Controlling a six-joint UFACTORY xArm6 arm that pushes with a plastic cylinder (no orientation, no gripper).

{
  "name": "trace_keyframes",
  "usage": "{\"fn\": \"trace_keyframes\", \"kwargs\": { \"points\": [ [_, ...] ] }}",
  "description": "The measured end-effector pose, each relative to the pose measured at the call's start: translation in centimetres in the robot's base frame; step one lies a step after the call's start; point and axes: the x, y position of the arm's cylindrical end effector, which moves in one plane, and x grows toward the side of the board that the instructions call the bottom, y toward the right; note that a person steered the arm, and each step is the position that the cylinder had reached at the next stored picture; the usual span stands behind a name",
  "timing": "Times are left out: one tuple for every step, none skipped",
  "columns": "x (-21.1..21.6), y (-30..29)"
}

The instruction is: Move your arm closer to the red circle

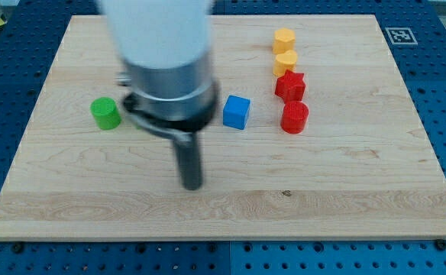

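The red circle lies on the wooden board at the view's right of centre. A red star-shaped block sits just above it, touching or nearly touching. My tip is on the board at the view's lower middle, well to the left of and below the red circle. A blue cube lies between my rod and the red circle, above and to the right of my tip. My tip touches no block.
Two yellow blocks stand in a column above the red star. A green cylinder lies at the view's left. The arm's grey and white body hides part of the board's upper middle.
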Motion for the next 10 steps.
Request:
{"fn": "trace_keyframes", "kwargs": {
  "points": [
    [-0.1,5.2],
    [-1.4,7.4],
    [-3.8,7.4],
    [-6.1,7.4],
    [-7.1,7.6],
    [-7.5,8.2],
    [-8.9,8.3],
    [-10.1,8.3],
    [-11.1,8.3],
    [-11.4,8.3]
  ]
}}
